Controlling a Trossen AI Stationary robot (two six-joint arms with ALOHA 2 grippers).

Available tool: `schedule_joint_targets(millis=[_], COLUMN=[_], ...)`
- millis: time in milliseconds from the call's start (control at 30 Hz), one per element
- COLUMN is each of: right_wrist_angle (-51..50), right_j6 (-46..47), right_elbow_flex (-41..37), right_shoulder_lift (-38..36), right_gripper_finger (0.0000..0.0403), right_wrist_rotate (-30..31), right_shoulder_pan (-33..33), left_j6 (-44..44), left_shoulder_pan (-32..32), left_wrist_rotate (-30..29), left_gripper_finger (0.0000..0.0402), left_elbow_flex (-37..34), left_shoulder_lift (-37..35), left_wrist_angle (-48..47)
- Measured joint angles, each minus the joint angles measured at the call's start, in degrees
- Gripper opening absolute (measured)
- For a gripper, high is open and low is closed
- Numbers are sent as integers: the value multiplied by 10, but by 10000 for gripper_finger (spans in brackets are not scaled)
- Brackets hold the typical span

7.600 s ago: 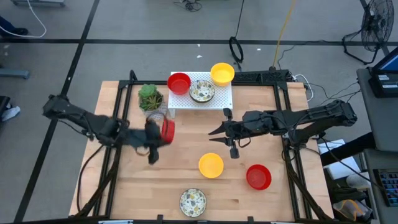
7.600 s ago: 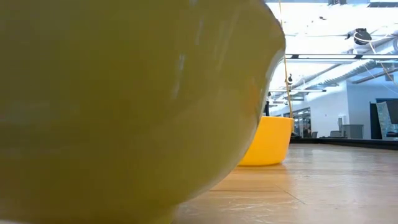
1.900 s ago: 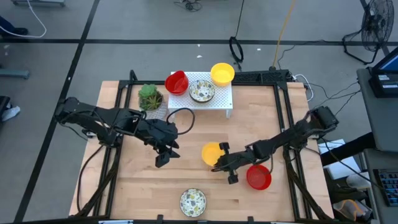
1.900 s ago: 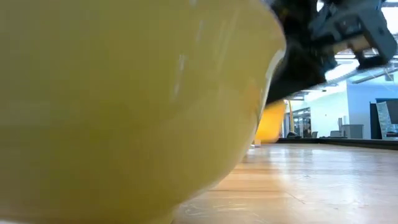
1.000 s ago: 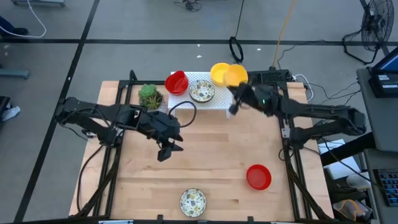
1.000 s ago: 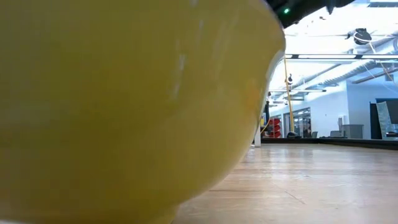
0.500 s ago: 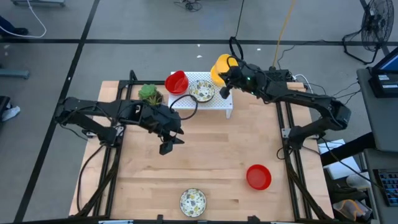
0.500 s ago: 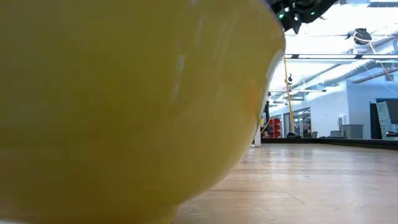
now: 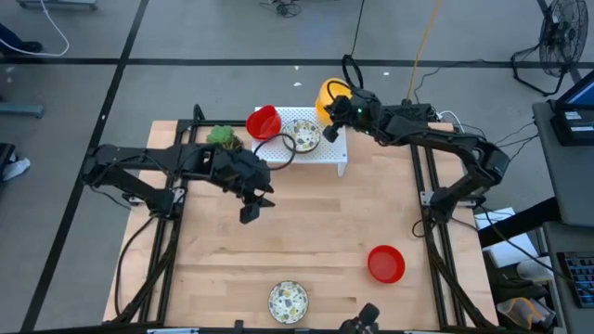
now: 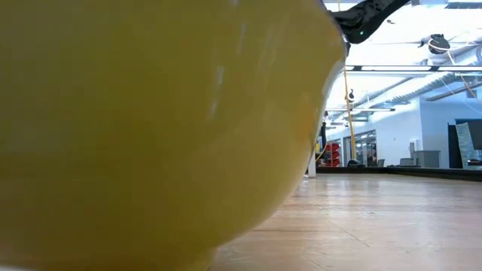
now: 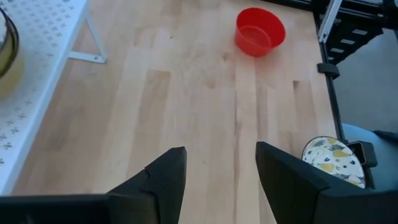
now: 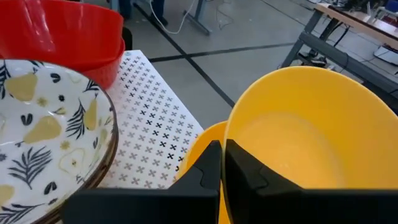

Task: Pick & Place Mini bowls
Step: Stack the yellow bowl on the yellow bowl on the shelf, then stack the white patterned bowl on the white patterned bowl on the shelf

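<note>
The right end effector has carried its yellow bowl from the open table to over the rack's far corner, pinching the glossy, smooth rim above a second yellow bowl. The left end effector, jaws apart and empty, hovers over the planked wooden table.

pale wooden table, glossy, perhaps plastic yellow bowl, matt white perforated rack

Three red bowls, two yellow bowls, two patterned bowls, one white rack, one plant, two arms.
</note>
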Motion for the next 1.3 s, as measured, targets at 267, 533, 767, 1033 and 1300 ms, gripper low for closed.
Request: schedule_joint_targets(millis=[267, 533, 767, 1033, 1300], right_wrist_angle=[0, 0, -5, -85, -139], right_j6=[0, 5, 5, 18, 28], right_elbow_flex=[0, 0, 0, 0, 0], right_shoulder_lift=[1, 1, -48, -169, -247], right_gripper_finger=[1, 66, 127, 133, 117], right_wrist_rotate=[-57, -90, -86, -86, -88], right_shoulder_pan=[0, 4, 14, 70, 139], left_j6=[20, 18, 17, 21, 92], left_shoulder_pan=[17, 28, 28, 28, 11], left_wrist_rotate=[0, 0, 0, 0, 0], left_gripper_finger=[198, 198, 198, 198, 198], left_elbow_flex=[0, 0, 0, 0, 0], left_shoulder_lift=[0, 0, 0, 0, 4], left_wrist_angle=[0, -1, -10, -27, -29])
